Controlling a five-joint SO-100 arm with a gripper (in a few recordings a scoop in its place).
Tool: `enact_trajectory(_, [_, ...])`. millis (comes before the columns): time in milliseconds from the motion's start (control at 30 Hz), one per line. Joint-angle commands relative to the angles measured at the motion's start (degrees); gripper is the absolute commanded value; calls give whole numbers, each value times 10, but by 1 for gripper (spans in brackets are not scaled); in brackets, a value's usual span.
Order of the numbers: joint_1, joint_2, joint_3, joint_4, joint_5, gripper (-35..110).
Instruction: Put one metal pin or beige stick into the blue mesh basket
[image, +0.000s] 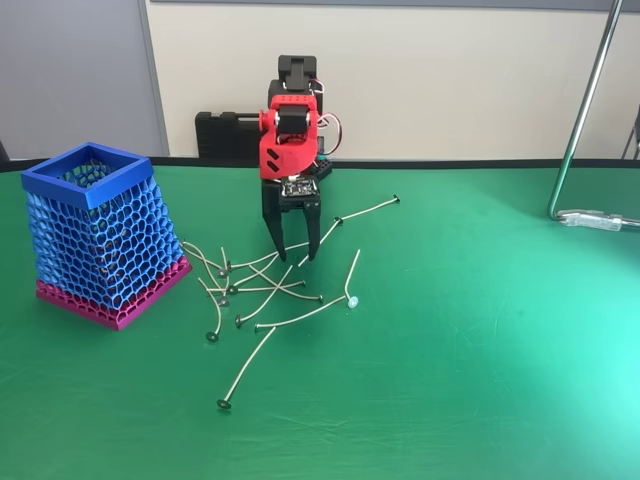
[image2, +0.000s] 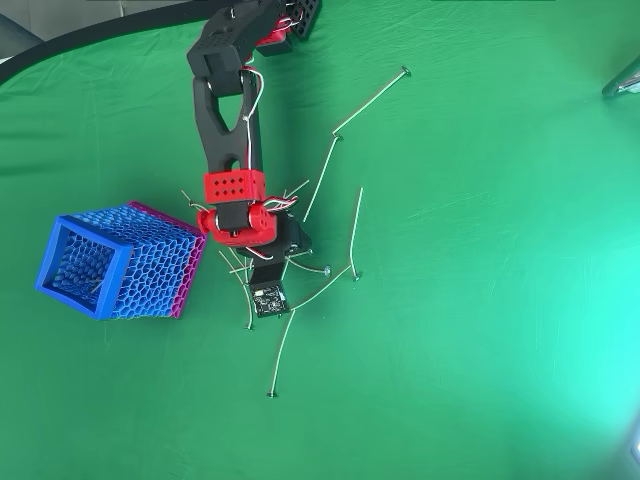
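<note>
Gripper centre frame, jaws narrowly apart, tips down over pin pile on desk, prob. lining up grab; blue mesh basket waits left.

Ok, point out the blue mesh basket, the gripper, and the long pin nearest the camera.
blue mesh basket (image: 60, 185), fixed view, on the front of its solid blue rim.
gripper (image: 292, 255), fixed view, midway between the two black fingertips.
nearest pin (image: 247, 370), fixed view, on the middle of its thin shaft.
</note>
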Motion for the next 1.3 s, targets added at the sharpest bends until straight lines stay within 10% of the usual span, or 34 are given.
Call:
enact_trajectory(0, [0, 2, -4, -7, -5, 24])
enact_trajectory(1267, [-22, -73, -88, -27, 17, 22])
